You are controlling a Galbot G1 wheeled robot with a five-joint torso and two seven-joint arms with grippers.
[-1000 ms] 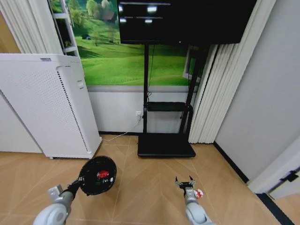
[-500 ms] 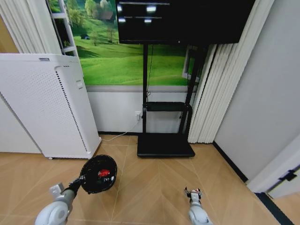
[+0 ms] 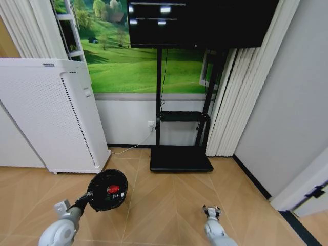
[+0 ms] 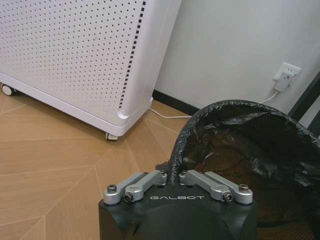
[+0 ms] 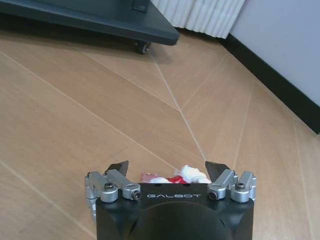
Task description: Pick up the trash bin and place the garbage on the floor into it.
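Left claw [image 4: 172,177]: clamped on the near rim of the trash bin [image 4: 250,155], bin held clear of the floor, mouth tipped toward the head camera. Black liner bag over the rim. One red-and-white wrapper [image 3: 113,190] already lies inside, beyond the claw. Housing reads "GALBOT" in the left wrist view. White perforated appliance [image 3: 48,113] stands well apart, beyond the bin; its small top label is not legible

Right claw [image 5: 167,170]: spread wide, low over the wood floor. Crumpled red-and-white wrapper [image 5: 172,177] sits directly between the two fingertips, long axis running across the gap from finger to finger. Right arm is clearly the nearer one to this piece. Housing reads "GALBOT"
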